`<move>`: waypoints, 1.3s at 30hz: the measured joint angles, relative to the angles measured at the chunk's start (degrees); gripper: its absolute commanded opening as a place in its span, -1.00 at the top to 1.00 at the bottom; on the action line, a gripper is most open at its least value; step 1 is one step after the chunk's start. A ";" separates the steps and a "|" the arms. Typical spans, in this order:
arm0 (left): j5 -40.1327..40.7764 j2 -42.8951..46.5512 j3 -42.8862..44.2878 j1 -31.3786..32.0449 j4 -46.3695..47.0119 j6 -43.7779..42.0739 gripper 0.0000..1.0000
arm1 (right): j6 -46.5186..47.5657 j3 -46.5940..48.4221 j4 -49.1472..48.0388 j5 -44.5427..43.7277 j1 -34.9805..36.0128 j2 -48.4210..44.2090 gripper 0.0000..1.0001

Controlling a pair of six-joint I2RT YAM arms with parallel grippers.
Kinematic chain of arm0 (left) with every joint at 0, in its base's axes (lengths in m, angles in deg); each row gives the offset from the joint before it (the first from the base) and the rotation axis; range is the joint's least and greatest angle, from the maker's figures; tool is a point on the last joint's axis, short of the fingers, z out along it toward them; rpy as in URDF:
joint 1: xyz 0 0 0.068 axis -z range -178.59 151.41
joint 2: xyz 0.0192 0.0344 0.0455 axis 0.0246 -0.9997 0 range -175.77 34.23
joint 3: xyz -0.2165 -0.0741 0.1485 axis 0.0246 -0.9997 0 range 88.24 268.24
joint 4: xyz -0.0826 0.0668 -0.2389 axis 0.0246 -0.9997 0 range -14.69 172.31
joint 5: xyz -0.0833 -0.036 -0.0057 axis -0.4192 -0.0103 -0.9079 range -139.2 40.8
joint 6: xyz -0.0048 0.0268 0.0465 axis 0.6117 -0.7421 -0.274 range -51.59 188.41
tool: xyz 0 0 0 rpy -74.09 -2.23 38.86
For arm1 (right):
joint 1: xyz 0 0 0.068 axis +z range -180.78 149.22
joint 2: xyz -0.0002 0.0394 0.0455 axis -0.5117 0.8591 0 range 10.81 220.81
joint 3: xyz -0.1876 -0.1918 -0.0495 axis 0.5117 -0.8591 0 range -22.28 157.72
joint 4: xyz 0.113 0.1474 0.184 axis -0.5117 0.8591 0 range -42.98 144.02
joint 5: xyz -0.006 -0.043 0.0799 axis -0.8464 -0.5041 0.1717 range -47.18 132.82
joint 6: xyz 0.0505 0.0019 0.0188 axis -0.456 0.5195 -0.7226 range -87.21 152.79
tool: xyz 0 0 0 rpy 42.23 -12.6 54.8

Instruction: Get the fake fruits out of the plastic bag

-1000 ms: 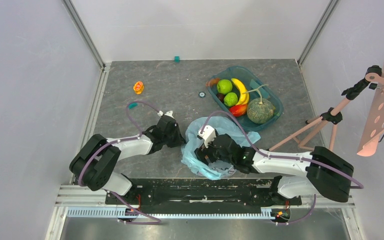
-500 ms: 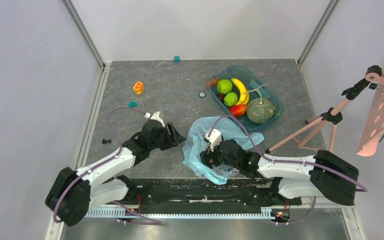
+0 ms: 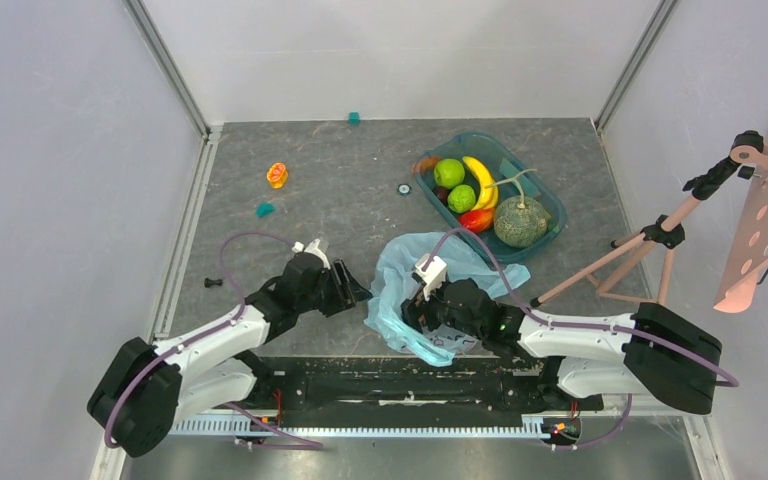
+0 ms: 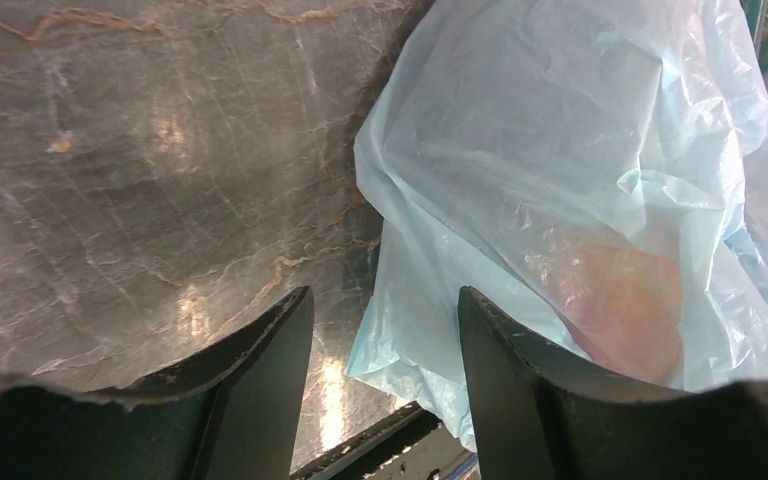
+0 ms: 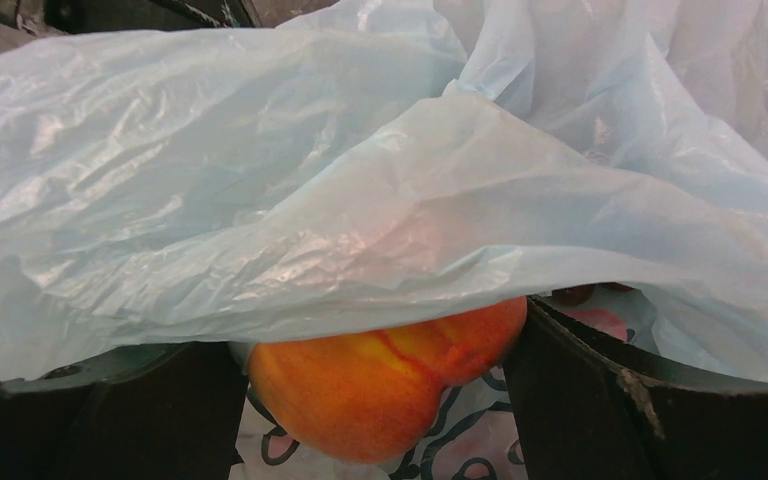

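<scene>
1. The peach (image 5: 390, 385) sits between the right fingers (image 5: 610, 410). Both inner sides press on it, so these fingers are closed on the peach.
2. The plastic bag (image 5: 360, 200) hangs over the peach and over the tops of the right fingers. More of its printed film lies under the fruit.
3. The left fingers (image 4: 260, 400) are spread apart and hold nothing. They are low over the counter (image 4: 110, 200).
4. An edge of the bag lies just in front of the left fingers, partly in the gap between them. I cannot tell whether it touches them. The peach shows as an orange blur through the film beyond their right finger.
5. Well beyond the right fingers stands the teal tray (image 3: 550, 205). It holds the melon (image 3: 520, 222), a green apple (image 3: 449, 172) and a banana (image 3: 480, 180).
</scene>
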 measured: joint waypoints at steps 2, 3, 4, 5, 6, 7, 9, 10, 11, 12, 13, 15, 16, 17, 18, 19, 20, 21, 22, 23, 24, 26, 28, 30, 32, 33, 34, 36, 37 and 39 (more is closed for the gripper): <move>-0.68 -1.14 -0.15 0.37 1.55 0.72 -0.23 | -0.07 -0.02 -0.26 0.09 0.00 0.00 -0.26; -0.81 -1.64 -0.17 0.48 2.16 1.07 -0.23 | -0.09 -0.02 -0.31 0.13 0.00 0.00 -0.26; -0.96 -2.27 -0.17 0.55 2.91 1.53 -0.23 | -0.11 -0.04 -0.37 0.28 0.00 0.00 -0.26; -1.09 -2.93 -0.17 0.68 3.67 1.99 -0.23 | -0.15 -0.04 -0.46 0.39 -0.02 0.00 -0.25; -1.16 -3.39 -0.17 0.70 4.26 2.38 -0.23 | -0.20 -0.04 -0.61 0.68 -0.04 0.00 -0.25; -1.22 -3.91 -0.17 0.74 5.03 2.80 -0.23 | -0.22 -0.04 -0.70 0.98 -0.04 0.02 -0.24; -1.38 -4.74 -0.17 0.74 6.29 3.21 -0.23 | -0.22 -0.04 -0.81 1.38 -0.04 0.13 -0.24; -1.68 -5.27 -0.17 0.76 6.97 3.48 -0.21 | -0.24 -0.04 -0.92 1.57 -0.04 0.28 -0.24; -1.92 -5.73 -0.17 0.76 7.56 3.87 -0.17 | -0.24 -0.04 -1.09 1.68 -0.04 0.52 -0.24; -2.21 -6.05 -0.17 0.79 7.98 4.28 -0.06 | -0.24 -0.04 -1.14 1.81 -0.04 0.76 -0.23; -2.34 -6.49 -0.17 0.79 8.44 4.61 0.10 | -0.24 -0.04 -1.14 1.99 -0.04 0.98 -0.23; -2.69 -7.08 -0.17 0.79 9.25 5.18 0.48 | -0.24 -0.04 -1.14 2.27 -0.04 1.33 -0.23; -2.80 -7.21 -0.17 0.81 9.51 5.38 0.67 | -0.24 -0.04 -1.14 2.47 -0.04 1.46 -0.24; -2.91 -7.23 -0.17 0.85 9.79 5.77 0.86 | -0.24 -0.04 -1.16 2.49 -0.04 1.57 -0.23; -3.10 -7.26 -0.17 0.92 10.12 5.84 0.96 | -0.24 -0.04 -1.16 2.51 -0.04 1.66 -0.23; -3.21 -7.26 -0.17 0.98 10.40 6.01 0.96 | -0.24 -0.04 -1.16 2.51 -0.04 1.68 -0.23; -3.30 -7.26 -0.17 1.03 10.60 6.14 0.96 | -0.24 -0.04 -1.16 2.51 -0.04 1.70 -0.23; -3.50 -7.26 -0.17 1.07 10.78 6.14 0.96 | -0.24 -0.04 -1.16 2.49 -0.04 1.70 -0.23; -3.54 -7.26 -0.17 1.07 10.84 6.14 0.96 | -0.22 -0.04 -1.14 2.49 -0.04 1.70 -0.23; -3.54 -7.26 -0.17 1.09 10.86 6.14 0.96 | -0.22 -0.04 -1.11 2.45 -0.04 1.70 -0.23; -3.50 -7.19 -0.17 1.09 10.75 6.12 0.96 | -0.20 -0.04 -1.07 2.43 -0.04 1.70 -0.24; -3.08 -6.78 -0.15 1.09 9.99 6.08 0.96 | -0.15 -0.04 -0.85 2.12 -0.04 1.68 -0.25; -2.12 -5.68 0.09 0.85 7.96 5.79 0.96 | -0.02 -0.04 -0.24 1.55 -0.04 1.55 -0.26; -1.14 -4.42 0.81 0.26 5.22 5.14 0.96 | 0.04 -0.04 0.92 0.81 -0.04 1.09 -0.27; -0.13 -2.86 1.79 -0.61 2.38 4.46 0.96 | 0.07 -0.11 2.10 -0.24 -0.04 0.11 -0.28; 0.11 -1.99 2.34 -1.22 0.96 4.22 0.96 | 0.04 -0.24 2.49 -0.70 -0.04 -0.57 -0.28; 0.13 -1.11 2.75 -1.90 -0.02 4.02 0.96 | -0.02 -0.52 2.75 -1.40 -0.04 -1.44 -0.28; -0.09 0.35 3.26 -3.15 -1.55 3.54 0.96 | -0.24 -1.09 3.02 -2.34 -0.04 -3.06 -0.29; -0.11 0.98 3.28 -3.91 -2.21 3.04 0.96 | -0.28 -1.49 3.15 -2.78 -0.04 -3.98 -0.30; 1.18 1.81 3.28 -6.03 -3.89 2.14 0.96 | -0.39 -2.58 4.26 -3.13 -0.04 -5.79 -0.32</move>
